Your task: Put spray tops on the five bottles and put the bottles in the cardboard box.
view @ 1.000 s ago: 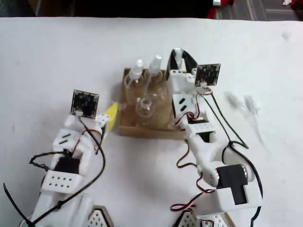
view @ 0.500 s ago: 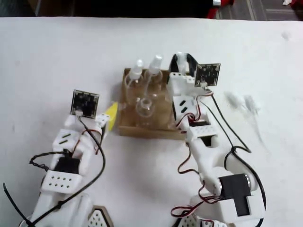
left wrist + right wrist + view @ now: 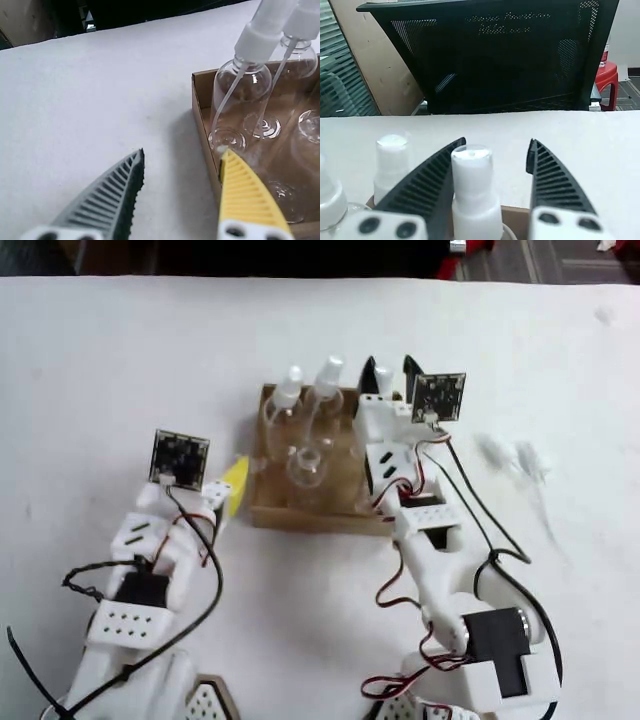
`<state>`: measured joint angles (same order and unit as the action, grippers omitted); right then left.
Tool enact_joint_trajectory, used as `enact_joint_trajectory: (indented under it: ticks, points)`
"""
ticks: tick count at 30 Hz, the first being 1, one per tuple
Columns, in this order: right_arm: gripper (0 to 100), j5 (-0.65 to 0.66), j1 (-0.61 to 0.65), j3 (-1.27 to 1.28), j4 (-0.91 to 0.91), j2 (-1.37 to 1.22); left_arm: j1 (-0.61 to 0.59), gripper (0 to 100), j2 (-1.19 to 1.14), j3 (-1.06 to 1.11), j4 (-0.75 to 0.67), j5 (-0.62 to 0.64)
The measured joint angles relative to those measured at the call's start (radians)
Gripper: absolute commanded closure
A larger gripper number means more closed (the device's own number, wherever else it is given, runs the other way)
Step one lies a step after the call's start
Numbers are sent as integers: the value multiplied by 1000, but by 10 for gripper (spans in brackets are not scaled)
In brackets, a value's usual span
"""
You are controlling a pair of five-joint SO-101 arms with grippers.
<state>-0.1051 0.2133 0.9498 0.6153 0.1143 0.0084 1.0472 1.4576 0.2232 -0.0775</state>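
High view: the cardboard box (image 3: 300, 517) sits at the middle of the white table (image 3: 120, 350), between the two arms. Two clear bottles stand upright at its far wall, the first capped bottle (image 3: 289, 400) and the second capped bottle (image 3: 325, 388), each with a white spray top. An open bottle (image 3: 305, 466) without a top stands nearer the front wall.

At the box's right far corner is the right gripper (image 3: 388, 367). In the right wrist view its black jaws are spread around the spray top of a third capped bottle (image 3: 471, 195). The right gripper (image 3: 497, 142) clamps nothing.

The left gripper (image 3: 235, 485) rests just beside the box's left wall. The left wrist view shows the left gripper (image 3: 182, 155) wide open and empty, with its yellow fingertip at the box's rim.

Loose spray tops (image 3: 515, 455) lie on the table well right of the box.

Pale lettering on the mesh chair (image 3: 495, 55) behind the table is too faint to read.
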Motion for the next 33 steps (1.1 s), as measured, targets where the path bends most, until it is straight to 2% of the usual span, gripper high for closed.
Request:
enact_joint_trajectory:
  ticks: [12, 24, 30, 33]
  points:
    - [821, 0, 14, -2, -21, 48, 0, 767, 0, 0, 0, 0]
    - [821, 0, 29, -51, -279, 261, 0, 767, 0, 0, 0, 0]
    - [824, 0, 20, -175, -493, 367, 0, 767, 0, 0, 0, 0]
    - [825, 0, -34, -261, -617, 408, 0, 767, 0, 0, 0, 0]
